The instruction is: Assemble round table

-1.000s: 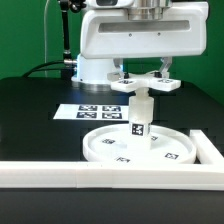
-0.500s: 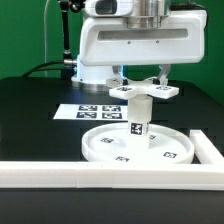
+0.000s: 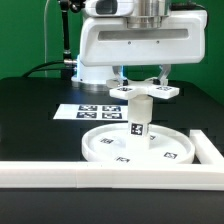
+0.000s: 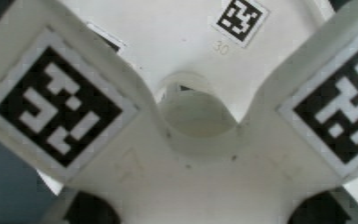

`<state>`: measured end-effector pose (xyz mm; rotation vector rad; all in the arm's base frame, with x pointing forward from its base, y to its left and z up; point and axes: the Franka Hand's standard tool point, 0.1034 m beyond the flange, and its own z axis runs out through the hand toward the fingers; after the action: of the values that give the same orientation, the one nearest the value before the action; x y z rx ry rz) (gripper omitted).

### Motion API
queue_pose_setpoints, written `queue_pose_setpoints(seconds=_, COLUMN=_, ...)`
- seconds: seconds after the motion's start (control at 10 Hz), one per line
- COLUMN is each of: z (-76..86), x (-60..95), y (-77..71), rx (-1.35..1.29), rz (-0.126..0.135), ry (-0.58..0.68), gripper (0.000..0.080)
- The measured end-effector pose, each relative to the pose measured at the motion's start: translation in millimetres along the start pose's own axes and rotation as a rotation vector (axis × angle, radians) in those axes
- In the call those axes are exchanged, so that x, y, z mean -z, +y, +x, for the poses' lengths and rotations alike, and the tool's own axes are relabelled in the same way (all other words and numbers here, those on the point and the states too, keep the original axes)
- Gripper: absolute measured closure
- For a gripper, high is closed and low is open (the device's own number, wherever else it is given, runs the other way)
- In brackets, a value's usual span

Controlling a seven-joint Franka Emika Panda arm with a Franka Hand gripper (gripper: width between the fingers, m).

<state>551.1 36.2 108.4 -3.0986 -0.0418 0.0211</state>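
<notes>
The wide rimmed round disc (image 3: 100, 148) lies flat on the black table. The short thick cylinder leg (image 3: 140, 120) stands upright at its centre, tag facing front. The flat cross-shaped base piece (image 3: 143, 92) sits level on top of the leg. My gripper (image 3: 143, 80) comes straight down on it, a finger on each side, shut on the base piece. In the wrist view the base piece (image 4: 176, 170) fills the picture with two tagged arms. A rounded notch (image 4: 194, 110) shows between the arms. Dark fingertips (image 4: 87, 210) show at the edge, and my gripper (image 4: 197, 210) spans the piece.
The marker board (image 3: 85, 112) lies flat behind the disc. A long white border wall (image 3: 100, 175) runs along the front and turns back at the exterior view's right (image 3: 208, 150). The arm's white base (image 3: 85, 65) stands behind.
The base piece moved down with my gripper and settled a little lower on the leg between one second and half a second ago. Nothing has moved since.
</notes>
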Motion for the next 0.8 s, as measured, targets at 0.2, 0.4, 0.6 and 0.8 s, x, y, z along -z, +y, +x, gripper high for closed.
queue_pose_setpoints(seconds=0.2, z=0.1, x=0.0, y=0.0, rx=0.0, rz=0.0, ry=0.0, gripper=0.0351)
queue_pose_setpoints(seconds=0.4, z=0.1, x=0.0, y=0.0, rx=-0.017, rz=0.0, ry=0.0, gripper=0.0351)
queue_pose_setpoints(seconds=0.6, z=0.1, x=0.0, y=0.0, rx=-0.026, rz=0.0, ry=0.0, gripper=0.0351)
queue_pose_setpoints(seconds=0.8, z=1.2, x=-0.4, y=-0.5, rx=-0.189, rz=0.012, ry=0.013, gripper=0.0351)
